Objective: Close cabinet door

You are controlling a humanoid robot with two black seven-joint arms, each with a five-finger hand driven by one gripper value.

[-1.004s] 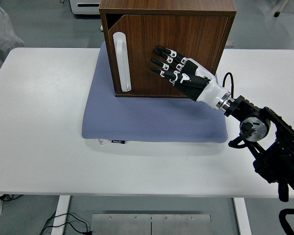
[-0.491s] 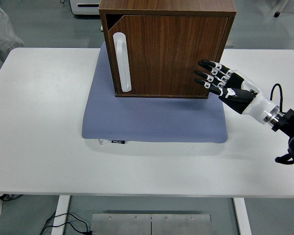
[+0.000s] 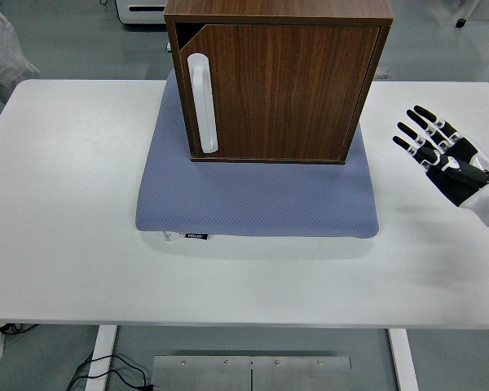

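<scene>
A dark wooden cabinet [image 3: 277,81] stands on a blue-grey mat [image 3: 257,195] at the back middle of the white table. Its door [image 3: 285,90] sits flush in the frame, with a long white handle [image 3: 202,102] upright near its left edge. My right hand [image 3: 444,155] hovers over the table at the right, well clear of the cabinet, fingers spread and holding nothing. The left arm does not show.
The white table [image 3: 65,204] stretches wide to the left and in front of the mat. A sliver of pale fabric [image 3: 4,49] shows past the table's far left corner. A cable [image 3: 106,371] lies on the floor below the near edge.
My right hand has left the door's face and pulled back to the right and towards the table's edge. The door stays shut against the frame.
</scene>
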